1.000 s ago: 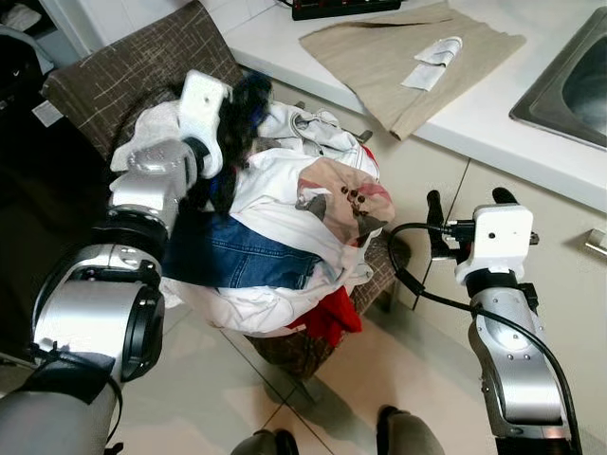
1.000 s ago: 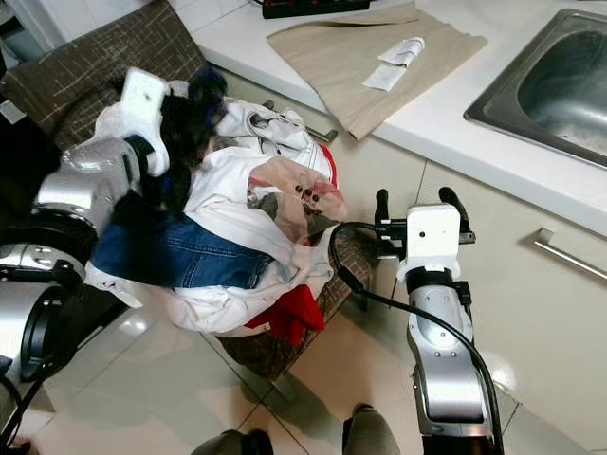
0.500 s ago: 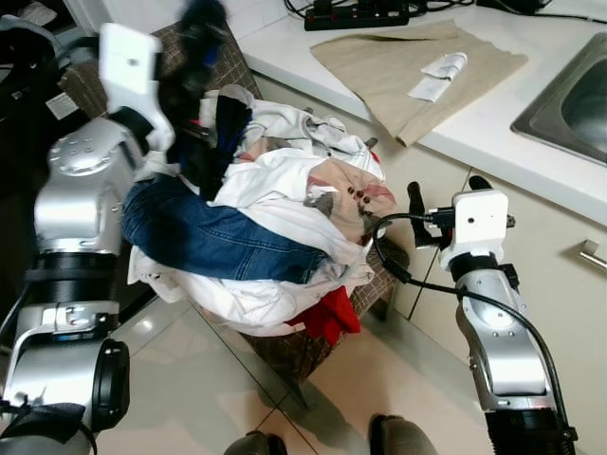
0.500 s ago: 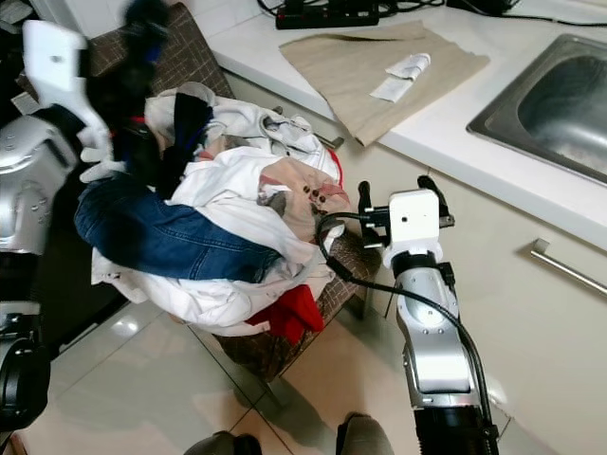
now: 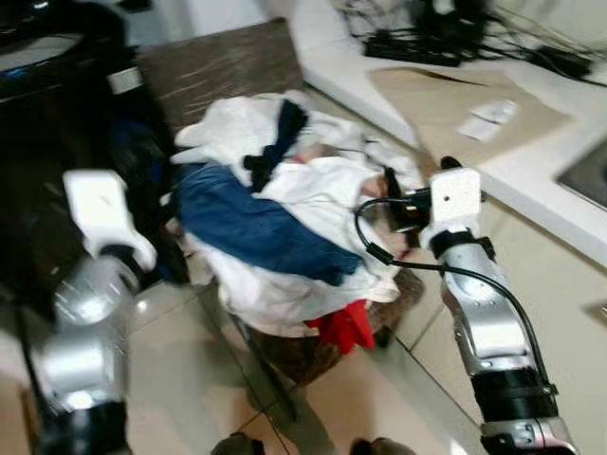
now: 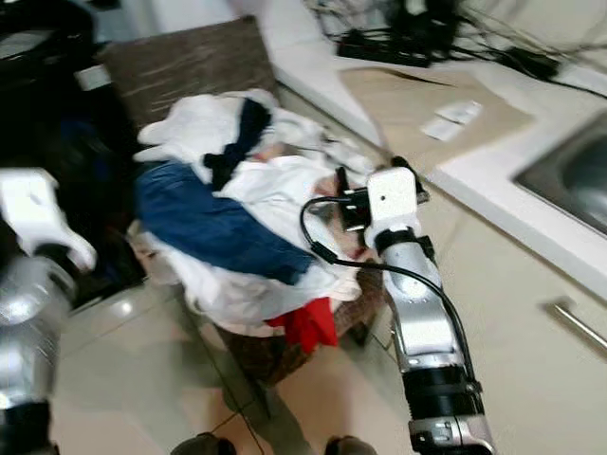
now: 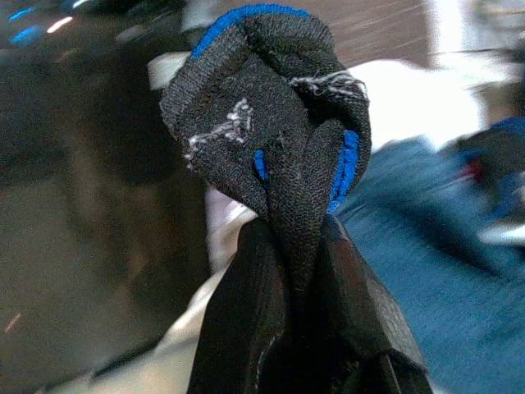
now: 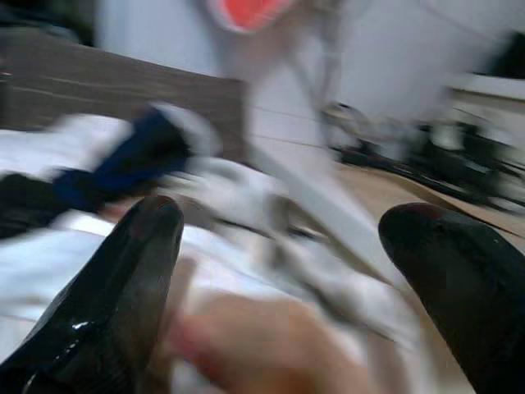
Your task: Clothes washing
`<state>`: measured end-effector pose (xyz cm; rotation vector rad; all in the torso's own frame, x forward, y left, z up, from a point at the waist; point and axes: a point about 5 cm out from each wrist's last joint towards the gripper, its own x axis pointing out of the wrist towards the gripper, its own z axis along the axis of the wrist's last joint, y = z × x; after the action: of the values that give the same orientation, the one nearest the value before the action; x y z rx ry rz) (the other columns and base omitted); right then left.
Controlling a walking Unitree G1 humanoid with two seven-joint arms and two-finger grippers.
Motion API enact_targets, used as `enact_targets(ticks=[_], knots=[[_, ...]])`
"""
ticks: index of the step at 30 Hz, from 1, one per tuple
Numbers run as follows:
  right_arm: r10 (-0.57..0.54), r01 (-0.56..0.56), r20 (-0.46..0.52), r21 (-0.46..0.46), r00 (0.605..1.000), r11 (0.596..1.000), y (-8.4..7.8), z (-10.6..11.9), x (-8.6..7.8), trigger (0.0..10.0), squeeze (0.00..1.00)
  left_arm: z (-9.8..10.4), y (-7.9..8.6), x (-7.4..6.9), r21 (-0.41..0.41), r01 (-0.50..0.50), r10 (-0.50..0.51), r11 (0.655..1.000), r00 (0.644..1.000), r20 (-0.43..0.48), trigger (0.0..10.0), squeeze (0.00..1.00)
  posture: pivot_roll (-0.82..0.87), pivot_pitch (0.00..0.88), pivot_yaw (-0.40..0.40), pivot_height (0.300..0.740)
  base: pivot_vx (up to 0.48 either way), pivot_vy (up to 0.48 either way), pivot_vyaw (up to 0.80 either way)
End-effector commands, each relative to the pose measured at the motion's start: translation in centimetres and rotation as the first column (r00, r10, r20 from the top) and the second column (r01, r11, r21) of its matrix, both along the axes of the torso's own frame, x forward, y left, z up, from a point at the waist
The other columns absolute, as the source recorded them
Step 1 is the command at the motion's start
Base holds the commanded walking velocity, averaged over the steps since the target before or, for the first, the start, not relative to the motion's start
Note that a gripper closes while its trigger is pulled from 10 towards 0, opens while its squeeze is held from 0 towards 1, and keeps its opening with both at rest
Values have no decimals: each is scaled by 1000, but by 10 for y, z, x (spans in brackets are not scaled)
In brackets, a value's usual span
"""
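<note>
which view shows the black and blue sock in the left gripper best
The left wrist view: the black knitted sock with blue trim sits sharp and close, pinched in the left gripper. In the eye views it is just a dark blur near that arm.

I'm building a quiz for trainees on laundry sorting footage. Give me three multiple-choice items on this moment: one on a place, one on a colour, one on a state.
1. Where does the blue jeans garment lie?
A. On the counter
B. On top of the heap on the chair
C. On the floor tiles

2. What colour is the garment hanging out low at the chair's front?
A. Green
B. Yellow
C. Red

3. How do the fingers of the left gripper stand?
A. Shut on a dark sock
B. Open over the jeans
C. Shut on a white shirt

Answers
1. B: the jeans drape across the white clothes piled on the chair.
2. C: the red garment dangles below the white clothes.
3. A: the left wrist view shows both fingers pinching the black sock with blue trim.
</note>
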<state>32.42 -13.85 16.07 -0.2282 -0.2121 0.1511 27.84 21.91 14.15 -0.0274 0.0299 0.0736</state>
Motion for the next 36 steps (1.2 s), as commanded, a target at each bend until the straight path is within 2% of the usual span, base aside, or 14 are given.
enact_targets(ticks=[1,4,7,11,12,16,24,26,27,33,36], knots=[[22,-22,0,14,1000,1000,1,0,2,10000,0,7,-7,0,28,-5,4,1000,999,41,0,0,19,16,-21,740,0,0,681],[51,-50,-13,34,999,998,3,-2,6,10000,0,12,-23,-2,58,5,-9,998,998,58,0,0,30,12,-27,740,0,0,667],[57,-56,-17,37,998,998,4,-3,7,10000,0,13,-27,-4,59,8,-11,998,998,64,0,0,33,14,-28,740,0,0,646],[76,-75,-18,44,997,996,7,-5,7,10000,0,14,-30,-8,108,-9,1,994,997,72,0,0,36,21,-28,740,0,0,612],[77,-76,-22,30,997,997,8,-7,7,10000,31,12,-30,-9,146,-19,9,989,997,70,0,0,36,21,-28,740,0,0,587],[76,-75,-26,38,997,996,7,-8,8,10000,55,14,-36,-10,182,-23,8,983,997,80,0,0,32,29,-27,740,0,71,584],[65,-64,-20,35,998,997,3,-7,9,10000,67,12,-39,-10,161,-47,35,986,997,75,0,0,18,33,-24,740,0,428,577],[67,-66,-19,24,998,998,3,-8,9,10000,39,10,-39,-8,178,-58,46,982,997,68,0,0,13,32,-23,740,0,480,516],[67,-66,-23,25,998,998,3,-8,9,10000,0,10,-40,-6,179,-64,52,982,996,69,0,0,13,32,-23,740,0,0,0],[79,-77,-21,60,997,995,3,-9,7,10000,0,15,-48,-3,187,-39,22,982,996,91,0,0,5,31,-20,740,0,0,0],[81,-81,-17,35,997,996,3,-8,7,10000,0,15,-50,-2,191,-32,15,981,996,90,0,0,2,31,-18,740,0,0,215]])
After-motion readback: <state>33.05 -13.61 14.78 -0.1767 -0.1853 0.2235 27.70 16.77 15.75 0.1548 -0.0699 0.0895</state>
